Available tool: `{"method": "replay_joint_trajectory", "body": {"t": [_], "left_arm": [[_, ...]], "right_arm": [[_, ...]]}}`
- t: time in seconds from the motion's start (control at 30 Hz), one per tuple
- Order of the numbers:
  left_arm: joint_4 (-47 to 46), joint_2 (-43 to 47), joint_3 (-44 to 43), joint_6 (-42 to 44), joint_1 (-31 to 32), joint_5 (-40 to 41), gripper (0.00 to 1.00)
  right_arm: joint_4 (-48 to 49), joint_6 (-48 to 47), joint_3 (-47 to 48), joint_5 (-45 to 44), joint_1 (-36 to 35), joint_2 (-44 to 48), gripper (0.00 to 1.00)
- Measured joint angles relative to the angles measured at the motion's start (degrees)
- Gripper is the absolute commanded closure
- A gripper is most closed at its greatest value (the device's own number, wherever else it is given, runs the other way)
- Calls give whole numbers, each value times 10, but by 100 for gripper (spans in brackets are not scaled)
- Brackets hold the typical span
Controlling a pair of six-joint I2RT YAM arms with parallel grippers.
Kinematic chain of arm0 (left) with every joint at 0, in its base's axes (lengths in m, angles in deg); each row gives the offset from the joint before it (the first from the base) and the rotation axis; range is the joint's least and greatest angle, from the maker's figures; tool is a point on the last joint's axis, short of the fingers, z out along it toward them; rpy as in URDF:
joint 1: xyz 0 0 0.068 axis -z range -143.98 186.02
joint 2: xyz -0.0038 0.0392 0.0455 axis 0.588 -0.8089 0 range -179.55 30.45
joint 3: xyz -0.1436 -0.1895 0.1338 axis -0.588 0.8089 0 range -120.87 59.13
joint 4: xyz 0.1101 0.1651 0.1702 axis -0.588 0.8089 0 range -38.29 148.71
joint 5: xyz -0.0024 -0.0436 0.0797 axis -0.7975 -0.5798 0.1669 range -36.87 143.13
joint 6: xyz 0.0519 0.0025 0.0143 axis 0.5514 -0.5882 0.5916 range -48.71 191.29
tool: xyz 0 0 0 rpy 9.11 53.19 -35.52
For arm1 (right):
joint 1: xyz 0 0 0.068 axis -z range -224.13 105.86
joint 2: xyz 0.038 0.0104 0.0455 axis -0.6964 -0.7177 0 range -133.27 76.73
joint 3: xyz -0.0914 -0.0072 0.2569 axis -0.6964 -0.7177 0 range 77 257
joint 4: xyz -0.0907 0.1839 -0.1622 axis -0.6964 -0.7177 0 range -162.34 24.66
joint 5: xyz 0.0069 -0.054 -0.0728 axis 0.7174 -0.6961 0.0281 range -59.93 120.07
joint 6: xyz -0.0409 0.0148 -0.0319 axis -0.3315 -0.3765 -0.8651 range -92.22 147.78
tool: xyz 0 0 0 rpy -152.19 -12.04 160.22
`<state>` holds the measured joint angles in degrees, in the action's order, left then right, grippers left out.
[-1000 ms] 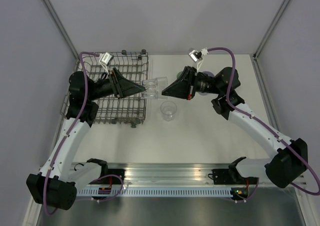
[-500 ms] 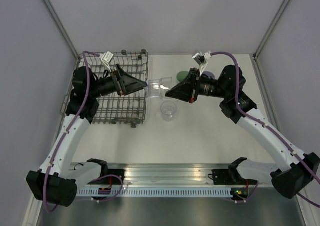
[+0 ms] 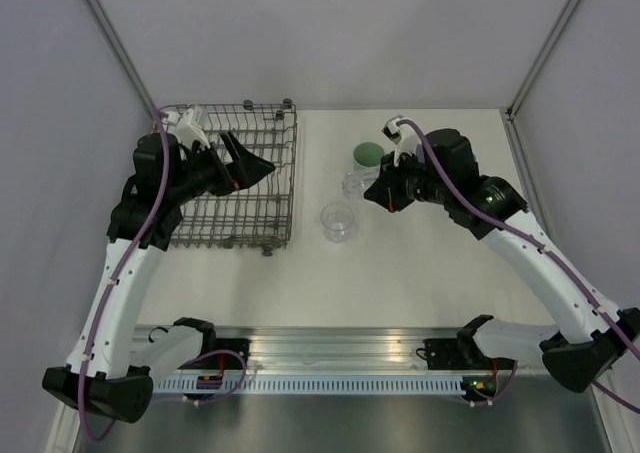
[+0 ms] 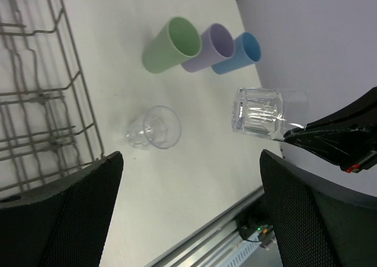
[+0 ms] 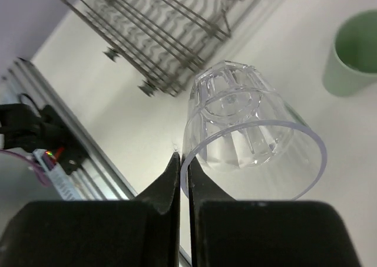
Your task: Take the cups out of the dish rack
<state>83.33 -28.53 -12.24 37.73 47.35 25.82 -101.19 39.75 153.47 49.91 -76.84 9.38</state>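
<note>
Pale grey walls (image 3: pixel 350 33) close a white tabletop (image 3: pixel 420 273) on three sides, with a metal rail (image 3: pixel 330 353) along the near edge. The dish rack (image 3: pixel 232 188) sits in the far left corner; from its right edge a wide bare stretch runs to the right wall and down to the rail. We see the left tool (image 3: pixel 250 155) above the rack, its jaws spread wide apart and holding nothing. The right tool (image 5: pixel 180 164) is clamped on the rim of a clear cup (image 5: pixel 247 131), which hangs tilted on its side in the air, just beside the green cup (image 4: pixel 171 46). That one stands in a row with the lavender cup (image 4: pixel 209 46) and the blue cup (image 4: pixel 238 52) toward the far edge. A second clear cup (image 3: pixel 338 221) stands on the tabletop near the rack's right edge. A second ago both tools met on the held cup by that edge; since then the left has let go and drawn back over the rack, and the right has carried the cup toward the green one.
</note>
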Motion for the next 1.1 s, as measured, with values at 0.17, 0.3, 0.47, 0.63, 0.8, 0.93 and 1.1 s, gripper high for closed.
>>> {"method": "replay_joint_trajectory", "body": {"t": [0.17, 0.3, 0.47, 0.63, 0.8, 0.93, 1.1], "left_arm": [[73, 20, -23, 57, 0, 81, 0], [117, 37, -29, 95, 0, 144, 0], [147, 64, -21, 127, 0, 202, 0], [160, 83, 5, 139, 0, 232, 0], [163, 82, 18, 145, 0, 249, 0], [163, 82, 18, 148, 0, 254, 0], [163, 81, 18, 150, 0, 257, 0]], "right_arm": [[-89, -34, 26, -122, -40, -58, 100], [-140, -49, 37, -200, -68, -113, 100], [-173, -61, 42, -248, -76, -166, 99], [-189, -70, 46, -275, -76, -218, 100], [-186, -78, 47, -282, -76, -260, 100], [-183, -84, 52, -283, -76, -293, 99], [-179, -92, 59, -278, -76, -336, 99]]}}
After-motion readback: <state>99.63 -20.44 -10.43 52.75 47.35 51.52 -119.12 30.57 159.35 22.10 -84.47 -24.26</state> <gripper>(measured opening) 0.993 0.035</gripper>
